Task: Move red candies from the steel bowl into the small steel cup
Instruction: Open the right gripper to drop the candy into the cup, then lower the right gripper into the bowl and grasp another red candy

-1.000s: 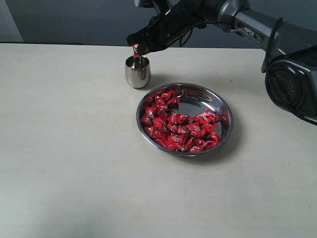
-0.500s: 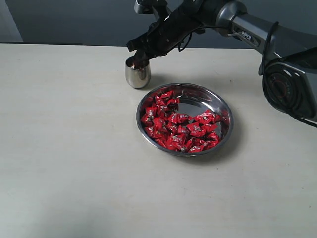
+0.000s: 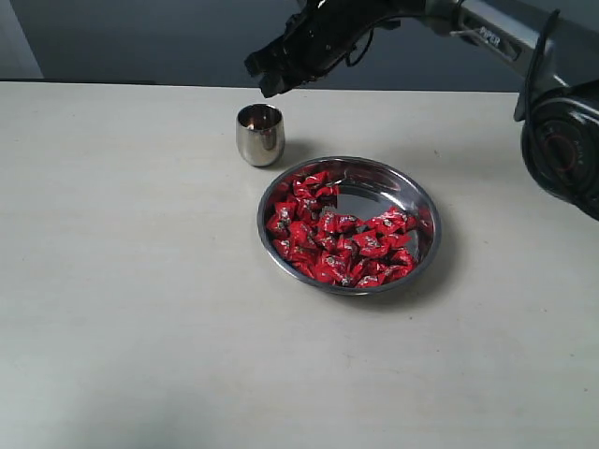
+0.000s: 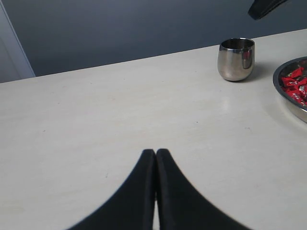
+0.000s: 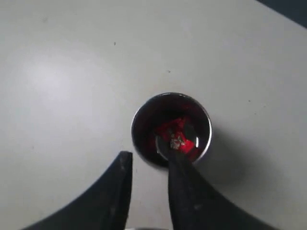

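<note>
The steel bowl [image 3: 426,201] sits mid-table, holding many red candies [image 3: 337,238]. Its rim [image 4: 288,103] and a few candies [image 4: 293,82] show at the edge of the left wrist view. Behind it to the left stands the small steel cup [image 3: 259,134], also seen as the cup [image 4: 236,59]. From above, the cup [image 5: 139,139] has a red candy [image 5: 175,134] lying inside. My right gripper [image 3: 267,82] hangs above and just behind the cup, open and empty; in its own view the right gripper [image 5: 149,160] has parted fingers. My left gripper [image 4: 156,153] is shut, high over bare table.
The right arm [image 3: 487,37] reaches in from the upper right, above the table's back edge. A dark wall runs behind the table. The pale tabletop [image 3: 131,281] spreads wide to the left and front of the bowl.
My right gripper opened and let the red candy drop into the cup, then rose and drew back from it. The left gripper has not moved.
</note>
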You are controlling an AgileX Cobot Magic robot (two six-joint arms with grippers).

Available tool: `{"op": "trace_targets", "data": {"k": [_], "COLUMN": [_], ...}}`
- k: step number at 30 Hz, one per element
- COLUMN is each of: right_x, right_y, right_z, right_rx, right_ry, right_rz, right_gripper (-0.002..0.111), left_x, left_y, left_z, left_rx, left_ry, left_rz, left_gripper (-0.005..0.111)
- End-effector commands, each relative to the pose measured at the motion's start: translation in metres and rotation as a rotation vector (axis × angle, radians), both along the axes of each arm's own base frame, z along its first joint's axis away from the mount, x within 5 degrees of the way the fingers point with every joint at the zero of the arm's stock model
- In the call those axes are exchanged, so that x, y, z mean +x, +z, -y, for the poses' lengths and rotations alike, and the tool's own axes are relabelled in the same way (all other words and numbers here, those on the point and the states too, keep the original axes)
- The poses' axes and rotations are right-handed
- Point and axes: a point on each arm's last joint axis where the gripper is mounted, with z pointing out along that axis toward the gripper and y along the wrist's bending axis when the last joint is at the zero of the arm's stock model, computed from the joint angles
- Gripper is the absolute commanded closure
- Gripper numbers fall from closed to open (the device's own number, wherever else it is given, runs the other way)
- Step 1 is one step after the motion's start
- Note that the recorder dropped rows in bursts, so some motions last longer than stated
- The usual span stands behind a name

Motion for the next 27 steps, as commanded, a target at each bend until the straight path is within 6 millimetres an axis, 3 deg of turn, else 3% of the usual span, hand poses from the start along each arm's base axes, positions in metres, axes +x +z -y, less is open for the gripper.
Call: {"op": "trace_targets", "data": {"k": [1,6,13,18,21,27], "right_x": [-0.017,-0.017,-0.032,-0.061,-0.069,-0.07], "right_y": [0.026,0.019,-0.028,-0.067,-0.078,-0.089], "right_z": [0.018,0.038,0.041,0.052,0.053,0.053], "right_rx": [-0.172,-0.345,-0.385,-0.458,-0.465,-0.471], "right_ry": [0.041,-0.125,-0.12,-0.069,-0.026,-0.013], "right_rz": [-0.049,-0.093,-0.274,-0.434,-0.472,-0.498], "right_gripper": [0.081,0.081,0.081,0.077,0.069,0.069], "left_x": [0.0,0.0,0.0,0.0,0.0,0.0], "left_y": [0.001,0.001,0.001,0.001,0.001,0.001], "left_z": [0.001,0.001,0.001,0.001,0.001,0.001], "left_rx": [-0.006,-0.006,-0.006,-0.006,-0.006,-0.006], "left_ry": [-0.01,-0.01,-0.01,-0.01,-0.01,-0.01], "left_rz": [0.009,0.009,0.009,0.009,0.009,0.009], "left_gripper": [0.106,0.106,0.106,0.106,0.106,0.106]}}
